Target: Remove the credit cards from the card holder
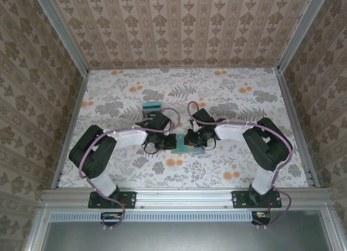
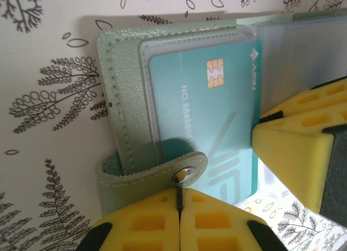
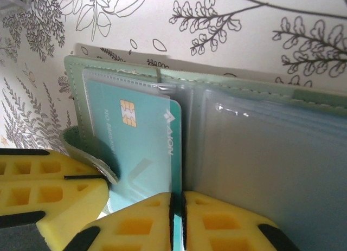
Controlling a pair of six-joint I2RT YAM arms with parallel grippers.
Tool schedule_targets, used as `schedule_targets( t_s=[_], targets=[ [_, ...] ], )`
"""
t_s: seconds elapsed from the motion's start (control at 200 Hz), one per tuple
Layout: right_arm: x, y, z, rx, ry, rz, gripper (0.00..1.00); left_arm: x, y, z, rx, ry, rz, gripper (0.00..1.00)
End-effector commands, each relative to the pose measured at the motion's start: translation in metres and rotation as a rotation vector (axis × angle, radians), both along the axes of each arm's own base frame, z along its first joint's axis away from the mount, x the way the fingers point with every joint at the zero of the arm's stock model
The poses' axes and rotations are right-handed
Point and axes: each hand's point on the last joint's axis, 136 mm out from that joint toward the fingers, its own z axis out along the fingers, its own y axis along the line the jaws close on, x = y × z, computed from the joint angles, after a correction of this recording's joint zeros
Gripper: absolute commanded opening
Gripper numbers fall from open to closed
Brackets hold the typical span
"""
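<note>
Grey-green soft bifold card holder (image 1: pixel 180 146) (image 2: pixel 122 88) (image 3: pixel 260 85), lying open and flat on the table at centre, a little toward the near edge, between my two grippers. In its left panel a teal plastic credit card (image 2: pixel 200 126) (image 3: pixel 141 148) with a gold chip sits partly inside a clear sleeve, its right edge past the sleeve's opening. From the right wrist camera I see the right gripper (image 1: pixel 194 140) (image 3: pixel 177 199) with its yellow fingers drawn together on the near right corner of this card, a teal sliver showing between them. From the left wrist camera I see the left gripper (image 1: pixel 164 140) (image 2: pixel 179 194) with its fingers pressed together at the holder's grey-green snap tab (image 2: pixel 157 178), whose metal stud (image 2: pixel 187 174) lies just beyond the fingertips; the tab appears pinched. A yellow finger (image 2: pixel 293 148) of the right gripper overlaps the card's right side in that view. Farther back and slightly left, well apart from the holder, rests a small stack of cards (image 1: pixel 150 107), teal with a dark band. All stands on a floral-printed tablecloth (image 1: pixel 233 99), enclosed by walls (image 1: pixel 184 23) of patterned beige wallpaper.
</note>
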Motion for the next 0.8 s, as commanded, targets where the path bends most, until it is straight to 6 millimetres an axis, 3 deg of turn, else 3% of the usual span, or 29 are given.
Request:
schedule_targets(
  t_s=[0.0,0.455,0.675,0.725,0.795],
  targets=[
    [-0.005,0.006,-0.002,0.006,0.030,0.009,0.03,-0.005,0.003,-0.012,0.022,0.032,0.007,0.06],
    [-0.006,-0.031,0.006,-0.038,0.005,-0.042,0.00,-0.003,0.017,-0.015,0.060,0.037,0.035,0.02],
    [-0.006,-0.026,0.004,-0.003,0.017,-0.045,0.00,-0.003,0.013,-0.015,0.048,0.040,0.031,0.02],
    [-0.006,-0.025,0.003,-0.003,0.018,-0.046,0.16,-0.002,0.012,-0.015,0.048,0.040,0.030,0.02],
    [-0.005,-0.023,0.000,-0.003,0.022,-0.047,0.25,-0.004,0.012,-0.015,0.049,0.042,0.028,0.02]
  ],
)
